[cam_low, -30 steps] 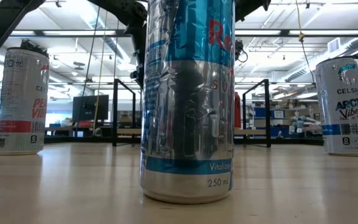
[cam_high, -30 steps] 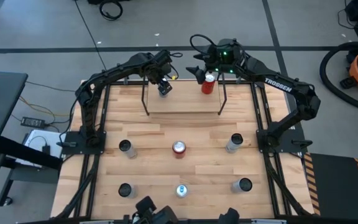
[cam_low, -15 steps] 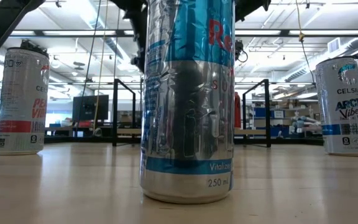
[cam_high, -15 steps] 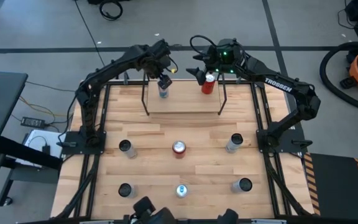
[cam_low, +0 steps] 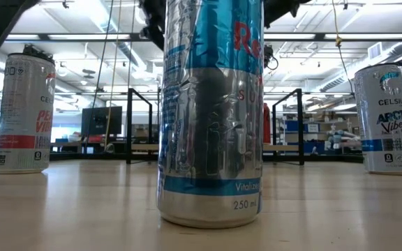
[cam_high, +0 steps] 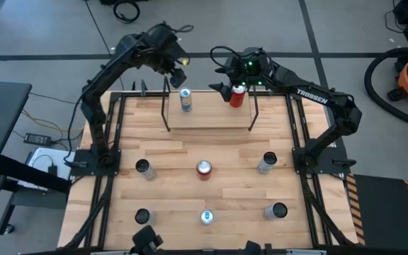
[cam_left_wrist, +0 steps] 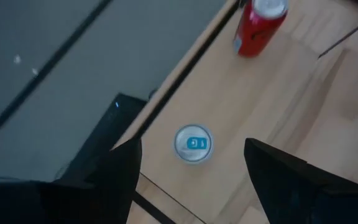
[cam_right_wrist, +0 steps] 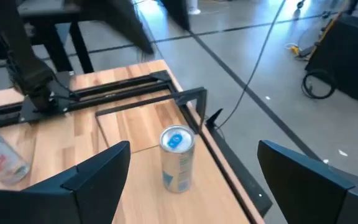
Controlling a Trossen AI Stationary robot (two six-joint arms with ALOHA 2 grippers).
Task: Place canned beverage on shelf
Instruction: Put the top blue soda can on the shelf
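our left hand (cam_high: 180,64) hangs above and just behind the far left end of the shelf (cam_high: 207,117), fingers spread and empty; in its wrist view the two dark fingers (cam_left_wrist: 114,180) frame the blue can (cam_left_wrist: 193,144) from above with clear air on both sides, so that can is released and stands upright on the shelf board, directly below and slightly forward of the hand. our right hand (cam_high: 225,79) sits at the far right end of the shelf with its fingers wide apart, and the red can (cam_high: 237,95) stands upright just beside it, toward the counter's near side; we cannot tell whether a finger touches it, but nothing shows a grasp. both shelf cans have their long axis vertical. the next move is our right hand going to the blue can on the shelf; the cans waiting on the counter (cam_high: 168,149) are all well toward the near side from both hands: the middle red-topped can (cam_high: 204,168) lies about equally far from each, the dark-topped can (cam_high: 143,168) on our left side is nearer the left hand, and the grey can (cam_high: 266,163) is nearer the right.
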